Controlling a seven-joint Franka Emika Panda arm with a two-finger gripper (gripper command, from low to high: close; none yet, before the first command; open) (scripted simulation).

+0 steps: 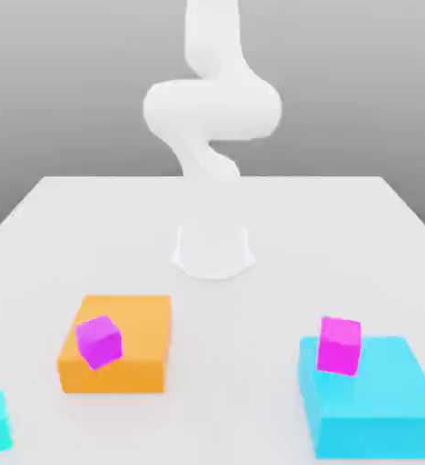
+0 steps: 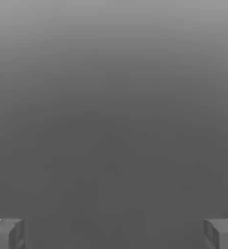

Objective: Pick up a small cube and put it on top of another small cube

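I am seeing the gripper [image 2: 114,233] standing wide open and empty; nothing is stacked yet. The purple cube [image 1: 99,341] is resting on the orange block [image 1: 143,350] (magenta cube [image 1: 340,345] on cyan block [image 1: 380,409]); grasp and placement are remaining.

A large orange block [image 1: 118,343] is seen near the table's [image 1: 343,236] front-left corner, a large cyan block [image 1: 370,400] near its front-right corner
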